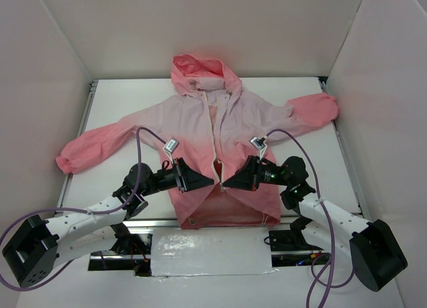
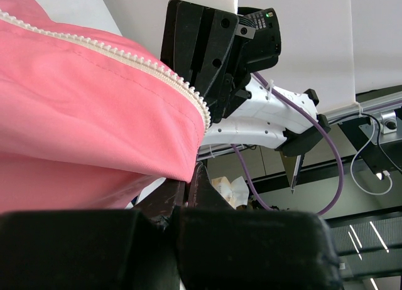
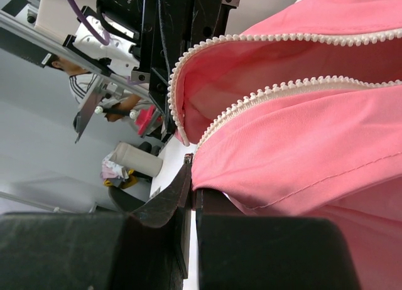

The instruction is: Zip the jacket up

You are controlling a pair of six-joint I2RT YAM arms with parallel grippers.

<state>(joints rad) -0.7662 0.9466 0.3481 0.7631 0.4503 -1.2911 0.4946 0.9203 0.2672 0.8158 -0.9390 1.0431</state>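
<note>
Nearest us, the two arms reach in from the table's near edge and their tips almost meet over the jacket's (image 1: pixel 193 125) lower front, just above the coral hem, which lies close to that edge. The left gripper (image 1: pixel 211 181) is clenched on the pink cloth beside the zipper (image 1: pixel 215 131), and the right gripper (image 1: pixel 225 185) is pinched on the facing panel. The top view hides both grips under the black fingers; the wrist views settle it. The left wrist view shows one row of white teeth ending at a fabric corner, with the other gripper just behind. The right wrist view shows both rows parted, converging close to its fingertips. Farther out, bare table (image 1: pixel 123 101) lies beyond each sleeve. The left cuff stops near the table's left rim, and the right cuff reaches the side wall (image 1: pixel 373 88). The hood lies farthest, at the table's far edge.
</note>
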